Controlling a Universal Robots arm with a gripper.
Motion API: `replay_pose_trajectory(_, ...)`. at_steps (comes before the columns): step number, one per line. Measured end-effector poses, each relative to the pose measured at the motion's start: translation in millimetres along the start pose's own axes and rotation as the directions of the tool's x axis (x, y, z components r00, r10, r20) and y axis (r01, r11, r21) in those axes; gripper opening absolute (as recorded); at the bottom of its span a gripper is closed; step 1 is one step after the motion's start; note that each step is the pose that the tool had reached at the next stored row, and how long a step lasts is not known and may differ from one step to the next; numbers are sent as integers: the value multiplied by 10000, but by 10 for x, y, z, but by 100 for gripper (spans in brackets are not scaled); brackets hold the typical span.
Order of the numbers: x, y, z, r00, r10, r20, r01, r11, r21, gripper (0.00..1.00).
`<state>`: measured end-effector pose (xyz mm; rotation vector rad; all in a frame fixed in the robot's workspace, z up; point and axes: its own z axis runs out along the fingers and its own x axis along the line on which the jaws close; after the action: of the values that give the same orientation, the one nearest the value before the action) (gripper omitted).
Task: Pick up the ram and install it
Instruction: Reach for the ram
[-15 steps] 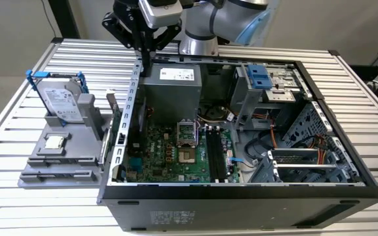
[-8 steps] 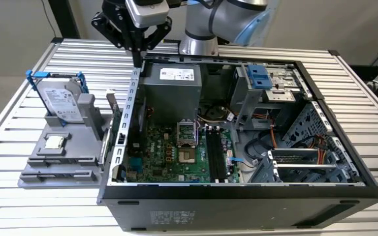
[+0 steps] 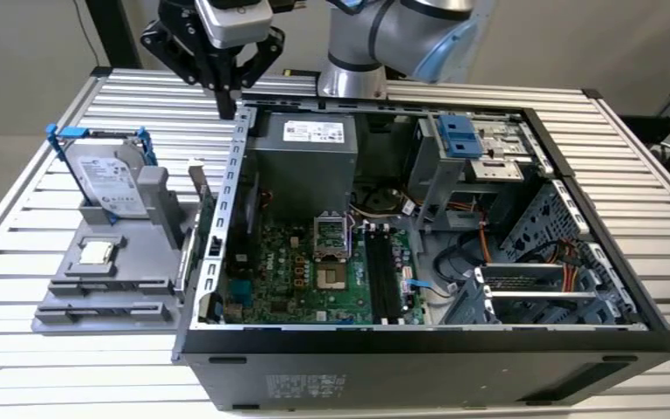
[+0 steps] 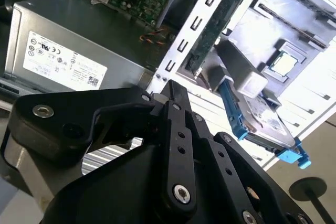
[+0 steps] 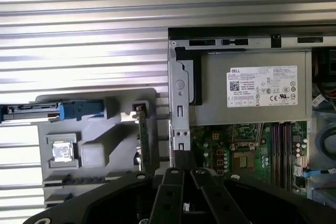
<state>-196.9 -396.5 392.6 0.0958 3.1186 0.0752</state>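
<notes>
Well, your claw (image 3: 228, 105) is pinched shut and holds nothing, hanging above a corner of the computer case (image 3: 428, 375). The ram (image 5: 142, 140) stands in the gray holder (image 3: 100, 295) just beside the case. You have not picked it up or installed it yet.

Claw (image 3: 228, 98) over computer case (image 3: 428, 349) corner, ram (image 3: 196, 196) seemingly upright in holder (image 3: 102, 292).

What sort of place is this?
Likely a robotics lab bench for computer assembly: a robot arm stands by an open desktop computer case on a slatted metal table, beside a grey fixture holding a hard drive.
</notes>
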Motion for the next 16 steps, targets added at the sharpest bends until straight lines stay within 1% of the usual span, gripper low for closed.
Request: replay_pose_trajectory(16, 422, -23, -9, 9999, -130, -6, 130, 9999, -3, 0)
